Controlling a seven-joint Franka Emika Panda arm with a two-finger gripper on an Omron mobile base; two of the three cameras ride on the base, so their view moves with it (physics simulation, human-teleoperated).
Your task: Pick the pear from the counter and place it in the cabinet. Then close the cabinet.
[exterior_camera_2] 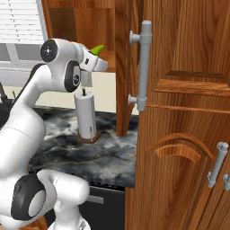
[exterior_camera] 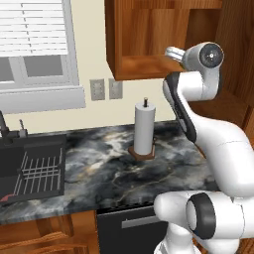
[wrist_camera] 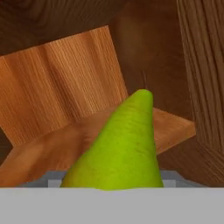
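Observation:
The yellow-green pear (exterior_camera_2: 97, 48) is pinched in my gripper (exterior_camera_2: 95, 54), which is shut on it and held high in front of the open cabinet (exterior_camera: 149, 34). In the hand view the pear (wrist_camera: 124, 148) rises pointed end forward, with the cabinet's wooden parts just beyond and around it. From the left, my gripper (exterior_camera: 173, 52) sits at the height of the cabinet's bottom edge, at its right side. The cabinet door (exterior_camera_2: 122, 67) stands open, its long grey bar handle (exterior_camera_2: 143, 63) right of my hand. The dark marbled counter (exterior_camera: 99, 163) lies far below.
A white paper towel roll (exterior_camera: 145, 130) stands on a brown base on the counter under the cabinet. The black sink with its rack (exterior_camera: 34, 171) is at the left, below a window. A tall wooden panel with grey handles (exterior_camera_2: 188, 148) closes off the right.

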